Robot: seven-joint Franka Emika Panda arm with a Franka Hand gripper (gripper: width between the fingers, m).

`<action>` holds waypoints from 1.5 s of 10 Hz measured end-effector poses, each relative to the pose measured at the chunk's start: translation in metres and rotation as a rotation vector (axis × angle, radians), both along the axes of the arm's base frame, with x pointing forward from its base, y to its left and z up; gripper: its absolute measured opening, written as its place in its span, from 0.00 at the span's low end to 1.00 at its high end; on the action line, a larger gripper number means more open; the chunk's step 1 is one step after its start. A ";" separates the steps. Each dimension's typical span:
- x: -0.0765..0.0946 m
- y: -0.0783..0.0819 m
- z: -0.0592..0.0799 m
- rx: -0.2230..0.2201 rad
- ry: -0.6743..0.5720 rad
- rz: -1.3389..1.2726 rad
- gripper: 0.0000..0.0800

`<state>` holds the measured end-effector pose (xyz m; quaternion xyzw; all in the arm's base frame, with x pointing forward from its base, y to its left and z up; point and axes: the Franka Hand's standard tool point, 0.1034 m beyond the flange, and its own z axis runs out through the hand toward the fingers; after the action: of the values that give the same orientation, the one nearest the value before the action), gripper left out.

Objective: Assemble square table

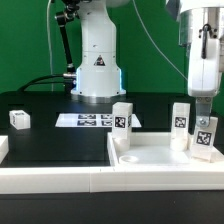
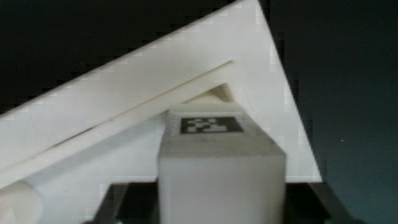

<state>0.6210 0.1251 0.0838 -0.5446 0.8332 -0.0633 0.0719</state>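
The square table top [image 1: 160, 158], a white tray with a raised rim, lies at the front on the exterior view's right. Two white tagged legs [image 1: 122, 117] [image 1: 180, 116] stand upright at its far side. My gripper [image 1: 203, 112] comes down from above and is shut on a third leg [image 1: 205, 138], held upright over the top's right-hand corner. In the wrist view this leg [image 2: 222, 150] fills the space between my dark fingers [image 2: 135, 205], with the top's corner [image 2: 160, 90] just beyond it. Another leg [image 1: 20, 119] lies apart on the black surface at the left.
The marker board [image 1: 88, 120] lies flat in front of the robot base [image 1: 97, 70]. A long white rail [image 1: 55, 178] lies across the black surface, with a white block [image 1: 3, 148] at its left end.
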 end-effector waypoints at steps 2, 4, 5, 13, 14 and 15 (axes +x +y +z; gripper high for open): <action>0.000 0.000 0.000 0.010 -0.003 -0.026 0.36; 0.000 0.000 0.000 0.001 -0.003 0.015 0.40; 0.000 -0.001 0.000 -0.005 -0.002 0.037 0.40; 0.005 -0.005 0.003 -0.138 0.040 0.656 0.81; 0.005 -0.006 0.003 -0.151 0.043 0.727 0.81; 0.004 -0.006 0.002 -0.173 0.055 0.801 0.81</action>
<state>0.6253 0.1194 0.0861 -0.8315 0.5485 -0.0856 0.0226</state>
